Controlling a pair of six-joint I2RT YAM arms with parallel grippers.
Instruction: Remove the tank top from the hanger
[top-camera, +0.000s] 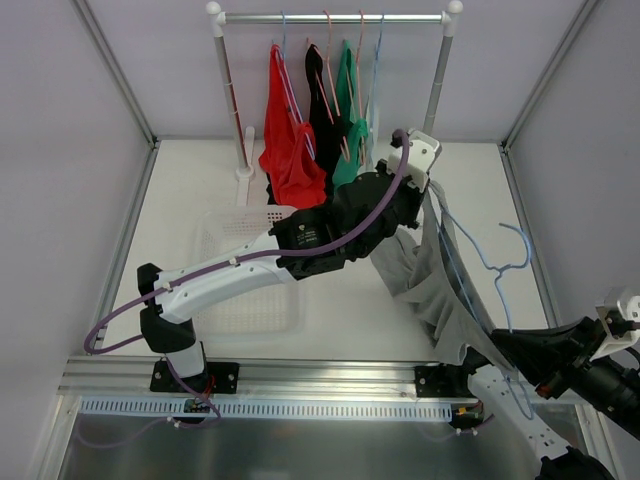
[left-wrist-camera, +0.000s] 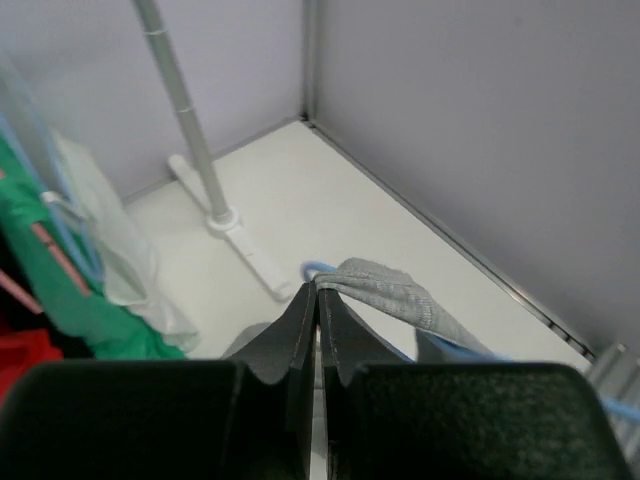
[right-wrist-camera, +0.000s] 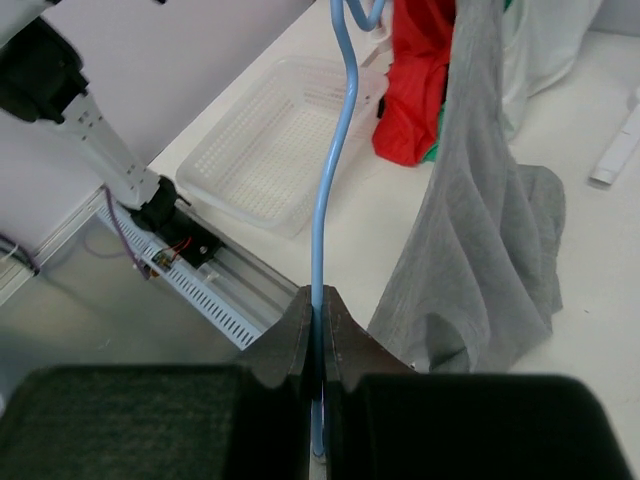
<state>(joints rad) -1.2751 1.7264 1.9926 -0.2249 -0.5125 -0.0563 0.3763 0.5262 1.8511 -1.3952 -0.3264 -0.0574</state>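
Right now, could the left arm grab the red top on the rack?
Probably not yet. The red top hangs close by, but the left gripper is shut on the grey top, so it would have to let go first.

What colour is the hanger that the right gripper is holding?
Light blue. The hanger shows best in the right wrist view.

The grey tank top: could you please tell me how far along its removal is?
Done: the right gripper is shut on the blue hanger. In hand: the left gripper pinches the tank top by a strap. Left: it still drapes the hanger.
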